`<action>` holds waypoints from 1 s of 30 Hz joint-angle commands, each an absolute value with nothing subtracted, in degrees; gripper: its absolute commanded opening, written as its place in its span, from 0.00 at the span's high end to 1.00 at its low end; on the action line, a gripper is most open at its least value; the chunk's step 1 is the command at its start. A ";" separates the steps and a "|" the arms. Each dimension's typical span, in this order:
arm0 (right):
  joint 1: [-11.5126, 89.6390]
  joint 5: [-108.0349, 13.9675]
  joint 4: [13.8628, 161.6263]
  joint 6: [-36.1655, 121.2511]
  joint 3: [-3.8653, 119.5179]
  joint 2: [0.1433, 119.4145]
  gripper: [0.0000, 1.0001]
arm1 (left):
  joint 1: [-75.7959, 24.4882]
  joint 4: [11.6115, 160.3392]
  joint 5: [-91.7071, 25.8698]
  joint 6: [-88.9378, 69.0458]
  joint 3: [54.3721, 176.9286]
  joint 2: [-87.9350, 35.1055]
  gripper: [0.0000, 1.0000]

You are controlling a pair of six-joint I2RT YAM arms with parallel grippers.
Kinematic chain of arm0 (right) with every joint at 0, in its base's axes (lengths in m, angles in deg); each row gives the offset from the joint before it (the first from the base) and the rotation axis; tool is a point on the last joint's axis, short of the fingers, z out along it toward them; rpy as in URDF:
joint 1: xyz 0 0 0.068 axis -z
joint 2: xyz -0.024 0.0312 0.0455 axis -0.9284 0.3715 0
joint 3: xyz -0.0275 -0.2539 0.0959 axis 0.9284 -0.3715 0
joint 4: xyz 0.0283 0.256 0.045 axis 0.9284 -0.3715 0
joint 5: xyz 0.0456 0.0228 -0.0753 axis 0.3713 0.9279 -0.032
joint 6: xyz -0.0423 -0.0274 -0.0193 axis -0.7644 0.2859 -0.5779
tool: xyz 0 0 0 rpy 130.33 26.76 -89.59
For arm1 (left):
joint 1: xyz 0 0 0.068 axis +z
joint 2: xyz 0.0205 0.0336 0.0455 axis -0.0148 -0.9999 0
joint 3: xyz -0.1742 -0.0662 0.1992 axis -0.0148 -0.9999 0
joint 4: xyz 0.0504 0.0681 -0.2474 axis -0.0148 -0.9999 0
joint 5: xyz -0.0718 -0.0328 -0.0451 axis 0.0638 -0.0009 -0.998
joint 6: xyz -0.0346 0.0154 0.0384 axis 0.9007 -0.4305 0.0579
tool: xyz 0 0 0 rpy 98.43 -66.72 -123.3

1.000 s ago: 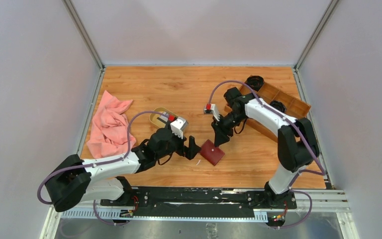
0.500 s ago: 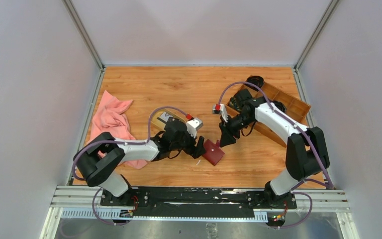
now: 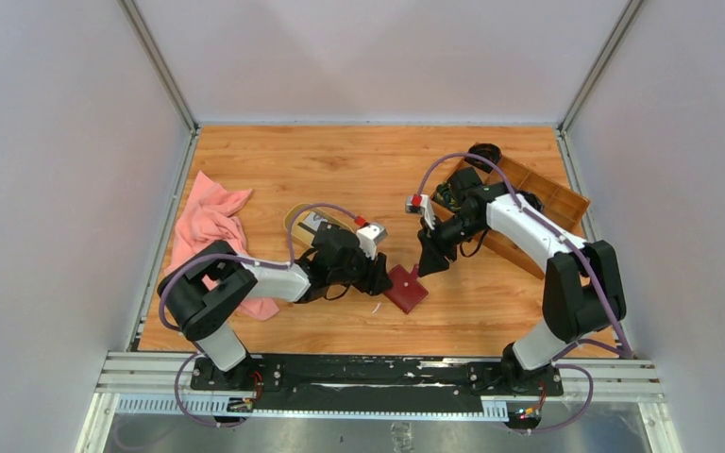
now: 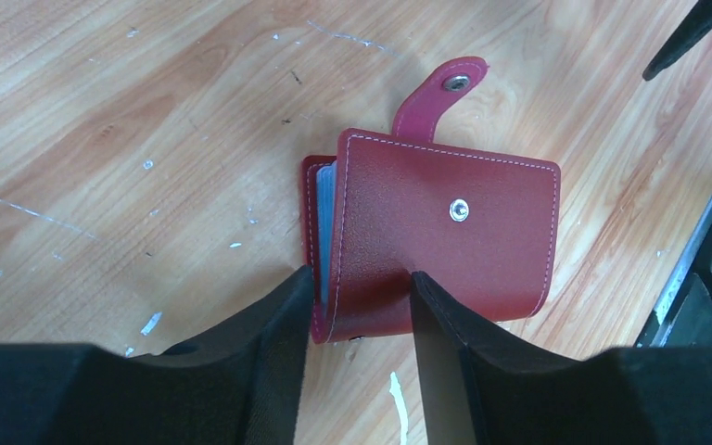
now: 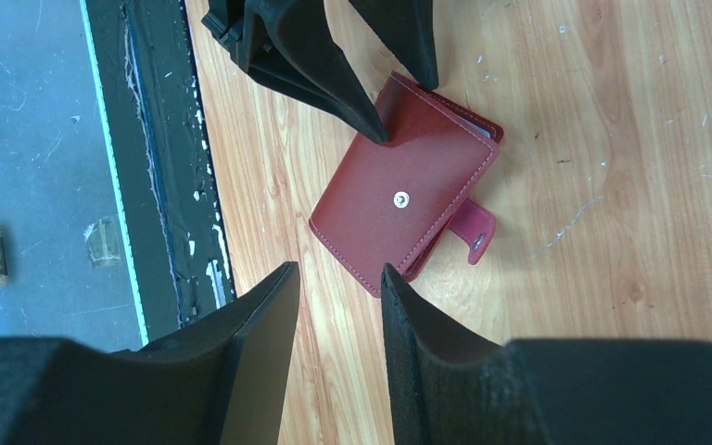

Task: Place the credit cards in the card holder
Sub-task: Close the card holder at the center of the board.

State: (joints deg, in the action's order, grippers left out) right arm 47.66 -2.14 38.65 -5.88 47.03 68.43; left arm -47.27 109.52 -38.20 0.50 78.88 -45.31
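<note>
Between my left jaws lies the folded edge of the card holder (image 4: 445,241); whether they grip, I cannot tell. My right jaws hover nearby, part-open, empty.

A robotics lab cell: white walls (image 3: 66,189) enclosing a wooden table (image 3: 340,160), aluminium rails (image 3: 614,377).

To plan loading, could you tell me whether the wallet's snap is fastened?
Unfastened: the wallet lies folded, its tab sticking out clear of the stud.
</note>
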 commanded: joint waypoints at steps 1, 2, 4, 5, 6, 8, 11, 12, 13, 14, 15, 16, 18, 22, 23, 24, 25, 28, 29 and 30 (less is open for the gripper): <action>48.85 -1.12 38.24 -6.90 46.24 67.38 0.58 | -47.14 113.55 -37.71 5.32 76.19 -45.68 0.56; 48.90 -1.35 38.37 -6.82 46.26 67.45 0.58 | -47.16 114.32 -37.41 6.58 75.60 -45.58 0.59; 48.94 -1.97 38.66 -6.66 46.14 67.47 0.58 | -47.23 115.75 -36.98 8.95 74.50 -45.68 0.65; 48.94 -2.37 39.06 -6.53 46.05 67.39 0.58 | -47.36 116.95 -36.53 10.38 73.89 -45.75 0.69; 49.00 -2.83 39.44 -6.31 45.96 67.30 0.58 | -47.59 117.45 -36.06 11.76 73.35 -45.89 0.72; 49.03 -3.75 40.70 -5.65 45.63 66.94 0.58 | -48.30 118.68 -34.33 14.50 72.21 -45.93 0.81; 49.03 -5.73 43.74 -4.45 44.78 65.98 0.56 | -50.14 119.42 -30.64 19.63 70.61 -45.35 0.95; 49.03 -6.58 45.21 -4.18 44.32 65.59 0.55 | -50.97 119.72 -29.36 21.59 70.05 -45.03 0.98; 49.03 -7.28 46.97 -4.03 43.88 65.30 0.53 | -51.93 119.85 -27.85 24.14 69.50 -44.73 0.99; 49.03 -7.79 48.69 -3.97 43.23 64.89 0.52 | -52.84 119.90 -26.45 25.88 69.09 -44.63 1.00; 49.03 -7.95 50.62 -4.49 42.55 64.53 0.50 | -53.61 119.93 -25.13 27.67 68.68 -44.43 1.00; 49.07 -7.58 52.07 -5.82 41.98 64.22 0.48 | -54.10 119.91 -24.79 29.38 68.10 -44.36 1.00; 49.07 -5.91 53.54 -10.04 41.22 63.96 0.45 | -54.69 119.93 -22.54 32.19 67.12 -43.83 1.00; 49.03 -2.64 53.24 -17.81 42.27 66.01 0.41 | -55.76 119.91 -21.82 33.97 66.51 -42.10 0.96; 49.03 -2.06 52.11 -18.37 43.63 67.36 0.41 | -55.90 119.91 -21.77 33.71 66.44 -41.36 0.89; 49.03 -1.34 49.75 -18.53 46.00 70.03 0.41 | -55.93 119.91 -21.56 33.37 66.08 -40.46 0.79; 49.03 -0.38 46.09 -18.65 48.90 72.46 0.42 | -55.93 119.91 -21.05 32.73 65.64 -39.33 0.72; 49.03 2.41 38.03 -19.27 55.70 78.44 0.43 | -55.85 119.87 -19.56 30.75 64.32 -35.91 0.63; 49.04 2.68 36.78 -19.30 56.50 79.74 0.42 | -55.85 119.88 -19.49 29.90 63.97 -34.87 0.61; 48.92 2.81 36.29 -18.83 57.20 80.95 0.40 | -55.84 119.96 -19.47 29.10 63.70 -33.51 0.60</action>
State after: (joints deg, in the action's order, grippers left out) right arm 48.16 -1.22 45.36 -16.26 53.46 76.69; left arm -55.56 120.38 -22.50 31.84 64.91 -37.70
